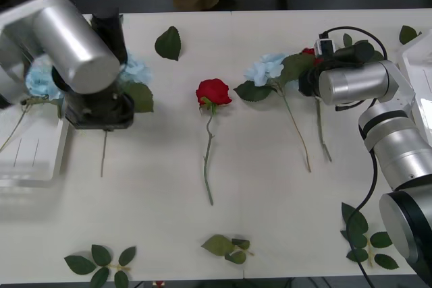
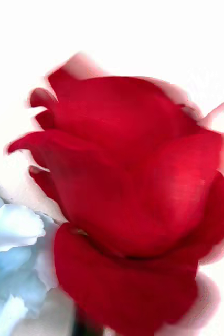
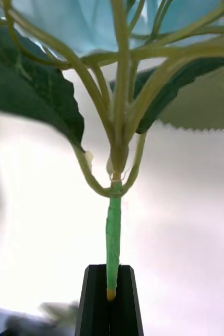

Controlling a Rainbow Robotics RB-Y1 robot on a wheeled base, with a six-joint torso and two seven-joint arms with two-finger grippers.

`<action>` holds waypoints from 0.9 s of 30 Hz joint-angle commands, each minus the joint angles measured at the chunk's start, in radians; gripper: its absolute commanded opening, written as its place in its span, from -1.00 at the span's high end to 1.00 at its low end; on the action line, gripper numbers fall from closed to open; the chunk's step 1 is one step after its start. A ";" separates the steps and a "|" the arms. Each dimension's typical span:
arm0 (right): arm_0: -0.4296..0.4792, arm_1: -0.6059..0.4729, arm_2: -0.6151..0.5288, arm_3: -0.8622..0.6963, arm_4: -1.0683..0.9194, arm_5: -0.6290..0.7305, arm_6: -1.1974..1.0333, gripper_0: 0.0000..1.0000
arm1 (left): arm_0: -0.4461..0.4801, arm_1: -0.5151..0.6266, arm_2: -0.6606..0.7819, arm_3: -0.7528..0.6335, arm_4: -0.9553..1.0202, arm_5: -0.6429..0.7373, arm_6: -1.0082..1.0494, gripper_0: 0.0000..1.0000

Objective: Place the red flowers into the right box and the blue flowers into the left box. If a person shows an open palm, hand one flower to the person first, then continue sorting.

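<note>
The left gripper (image 3: pixel 110 299) has its black fingers (image 3: pixel 93 304) closed on a blue flower's stem (image 3: pixel 113 236) near the table's left edge, beside the left box (image 1: pixel 34 166). The right gripper (image 1: pixel 307 79) is closing on a red rose (image 2: pixel 127 210) toward the far right; it is nearly shut.

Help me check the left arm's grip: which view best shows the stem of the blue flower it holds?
The left wrist view: the green stem sits between the black fingers. The front view shows its lower end under the arm.
</note>
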 commanded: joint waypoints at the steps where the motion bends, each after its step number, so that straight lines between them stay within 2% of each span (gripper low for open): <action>1: 0.006 0.010 -0.034 -0.020 -0.025 0.061 0.012 1.00 | -0.114 0.212 0.136 -0.025 0.193 0.111 -0.190 1.00; 6: 0.007 -0.023 -0.084 -0.189 -0.076 0.277 0.017 1.00 | -0.054 0.350 0.319 0.054 0.293 0.166 -0.421 1.00; 8: 0.007 -0.052 -0.129 -0.284 -0.132 0.405 0.020 1.00 | 0.028 0.392 0.435 0.120 0.326 0.157 -0.585 1.00; 14: 0.006 -0.132 -0.259 -0.485 -0.258 0.671 0.031 1.00 | 0.269 0.383 0.713 0.262 0.288 0.081 -0.941 1.00; 18: 0.006 -0.210 -0.319 -0.525 -0.329 0.750 0.043 1.00 | 0.369 0.381 0.751 0.287 0.259 -0.006 -1.036 1.00; 21: 0.007 -0.313 -0.340 -0.522 -0.375 0.782 0.112 1.00 | 0.456 0.381 0.753 0.285 0.262 -0.101 -1.035 1.00; 27: 0.006 -0.484 -0.339 -0.410 -0.378 0.771 0.218 1.00 | 0.585 0.366 0.753 0.284 0.244 -0.353 -1.036 1.00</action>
